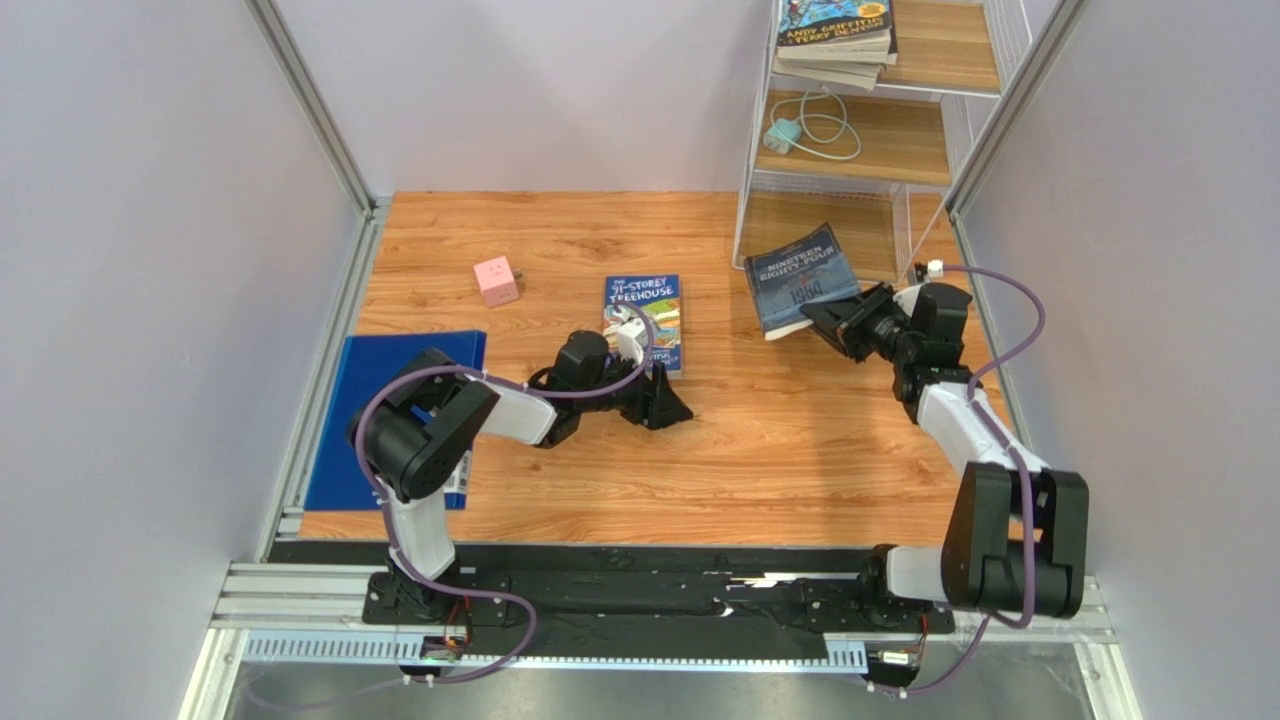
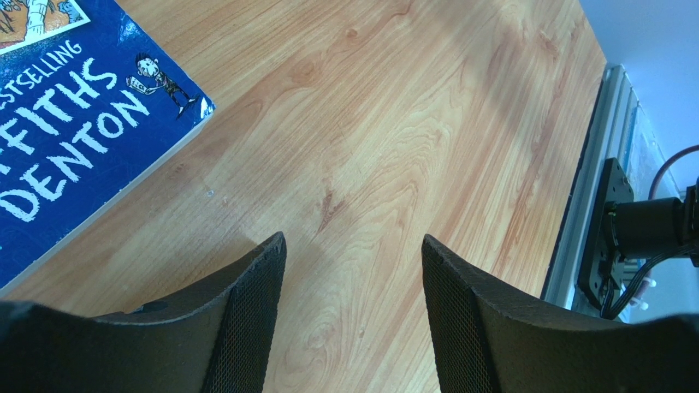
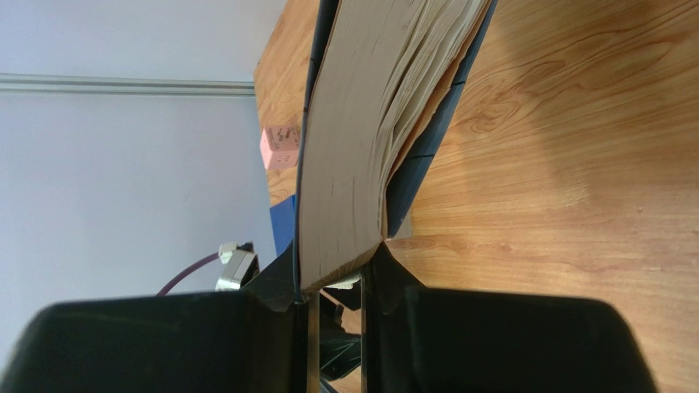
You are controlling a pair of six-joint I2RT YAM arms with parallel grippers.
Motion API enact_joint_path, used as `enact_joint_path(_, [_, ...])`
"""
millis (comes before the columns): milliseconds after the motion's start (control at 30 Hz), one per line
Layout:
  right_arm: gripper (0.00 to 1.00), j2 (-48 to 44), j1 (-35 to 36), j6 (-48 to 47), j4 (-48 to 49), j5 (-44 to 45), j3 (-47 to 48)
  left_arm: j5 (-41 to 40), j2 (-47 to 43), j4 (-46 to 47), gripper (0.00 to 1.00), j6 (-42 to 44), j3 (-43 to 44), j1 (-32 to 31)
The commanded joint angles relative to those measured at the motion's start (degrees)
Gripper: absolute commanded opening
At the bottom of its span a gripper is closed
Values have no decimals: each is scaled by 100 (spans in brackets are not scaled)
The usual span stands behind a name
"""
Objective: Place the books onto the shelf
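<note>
My right gripper [image 1: 831, 314] is shut on the grey-blue book [image 1: 798, 279], holding it tilted above the table just in front of the shelf [image 1: 887, 138]. In the right wrist view the book's page edge [image 3: 361, 155] rises from between my fingertips. A stack of books [image 1: 836, 41] lies on the shelf's top board. A blue cartoon-cover book [image 1: 646, 317] lies flat mid-table, and its corner [image 2: 74, 131] shows in the left wrist view. My left gripper [image 1: 669, 405] hovers open just in front of that book, with only bare wood between its fingers [image 2: 254, 286].
A pink cube [image 1: 496, 281] sits on the table at the far left. A blue flat folder [image 1: 394, 417] lies along the left edge, partly under my left arm. A white cable with a plug [image 1: 809, 131] rests on the shelf's middle board.
</note>
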Motion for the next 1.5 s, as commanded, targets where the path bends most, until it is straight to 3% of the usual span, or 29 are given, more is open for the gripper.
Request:
enact_joint_path(0, [0, 450, 11, -18, 1323, 114, 635, 68, 35, 325, 67, 56, 4, -6])
enact_joint_path(433, [0, 1339, 125, 0, 1596, 369, 1418, 173, 132, 351, 66, 30, 65, -6])
enact_joint_path(767, [0, 2666, 265, 264, 2536, 440, 1506, 199, 228, 404, 66, 3, 100, -6])
enact_joint_path(1033, [0, 3588, 485, 430, 2546, 659, 2085, 199, 237, 351, 66, 47, 153, -14])
enact_joint_path(1233, [0, 3800, 538, 633, 2546, 1011, 2165, 199, 254, 421, 66, 47, 126, -6])
enact_joint_path(1467, [0, 3405, 529, 607, 2854, 1336, 1498, 287, 386, 439, 66, 30, 232, -6])
